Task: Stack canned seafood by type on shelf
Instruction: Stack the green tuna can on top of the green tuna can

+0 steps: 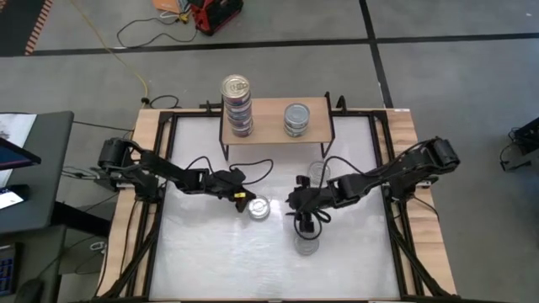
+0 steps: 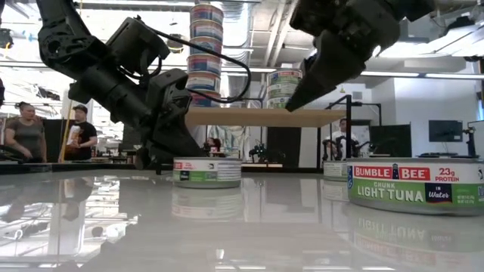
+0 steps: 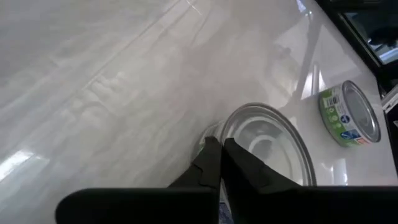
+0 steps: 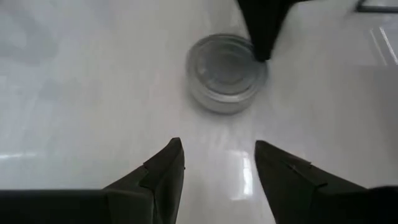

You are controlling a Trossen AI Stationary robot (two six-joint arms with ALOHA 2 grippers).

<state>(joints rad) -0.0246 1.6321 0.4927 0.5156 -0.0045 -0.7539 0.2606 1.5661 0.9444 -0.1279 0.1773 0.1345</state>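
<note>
- The left gripper [image 1: 242, 195] sits low over the table's middle-left, its fingers [image 3: 214, 163] pressed together with nothing between them, their tips just at the rim of a silver-lidded can [image 1: 258, 208]. In the left wrist view the closed tips lie against that can's edge, not around it, so this looks like a missed or preparatory closure.
- To do the pick well, the left jaws should reopen wide, centre over the lid, and come down so one finger passes each side of the can wall before squeezing; a grip on the rim alone would likely slip.
- On the shelf [image 1: 271, 135], at the table's far edge, a tall stack of cans [image 1: 237, 105] stands on the left and a shorter silver-lidded stack [image 1: 296, 119] on the right. Judging by its lid, the loose can belongs on the shorter stack.
- The right gripper [image 1: 305, 212] hangs above the table, right of centre, jaws partly open and empty.
- A tuna can [image 1: 307, 240] lies just nearer the front edge, and another can [image 1: 317, 172] rests just in front of the shelf.
</note>
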